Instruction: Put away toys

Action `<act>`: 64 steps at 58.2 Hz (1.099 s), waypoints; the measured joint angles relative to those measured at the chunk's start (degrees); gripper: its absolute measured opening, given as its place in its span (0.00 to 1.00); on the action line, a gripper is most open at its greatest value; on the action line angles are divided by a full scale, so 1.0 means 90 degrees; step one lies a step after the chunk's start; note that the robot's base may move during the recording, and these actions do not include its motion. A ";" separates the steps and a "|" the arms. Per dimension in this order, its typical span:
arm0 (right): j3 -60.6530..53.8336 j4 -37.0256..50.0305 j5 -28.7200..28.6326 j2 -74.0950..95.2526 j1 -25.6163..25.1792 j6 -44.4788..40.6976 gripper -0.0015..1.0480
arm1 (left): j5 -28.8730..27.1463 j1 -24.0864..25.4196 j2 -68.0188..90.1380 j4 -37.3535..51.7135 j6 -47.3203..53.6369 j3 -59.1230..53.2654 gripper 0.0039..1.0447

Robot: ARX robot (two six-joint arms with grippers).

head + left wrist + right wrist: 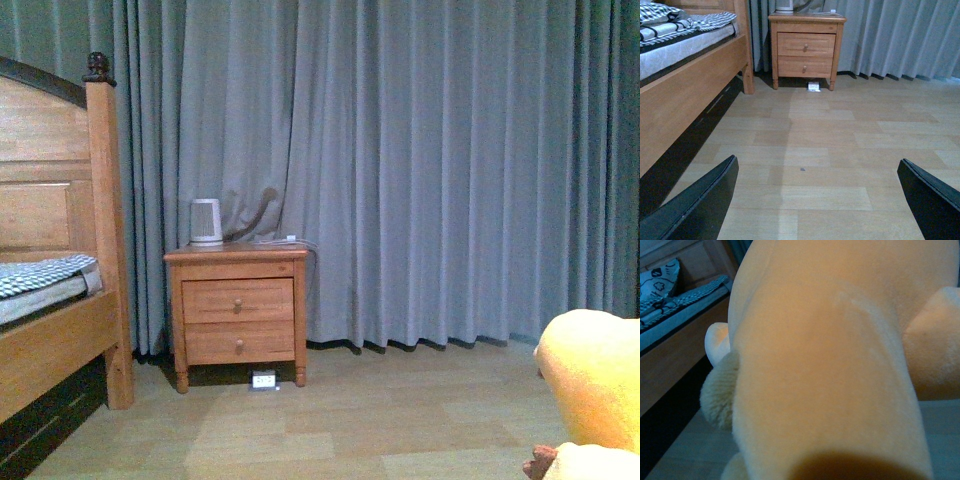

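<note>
Floorboards (840, 125) lie beneath left end effector (817, 161), spread empty (right one unclear behind plush (815, 365)).

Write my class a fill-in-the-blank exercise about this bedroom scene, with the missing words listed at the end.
1. The nightstand has ___ drawers.
2. Behind it hangs a grey ___.
3. The left gripper is ___, with bare floor between its fingers.
4. In the front view the plush shows at the ___ edge.
Missing words: two; curtain; open; right.
</note>
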 joint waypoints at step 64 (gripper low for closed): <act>0.0000 0.0000 0.0000 0.0000 0.0000 0.0000 0.18 | 0.0000 0.0000 0.0000 0.0000 0.0000 0.0000 0.95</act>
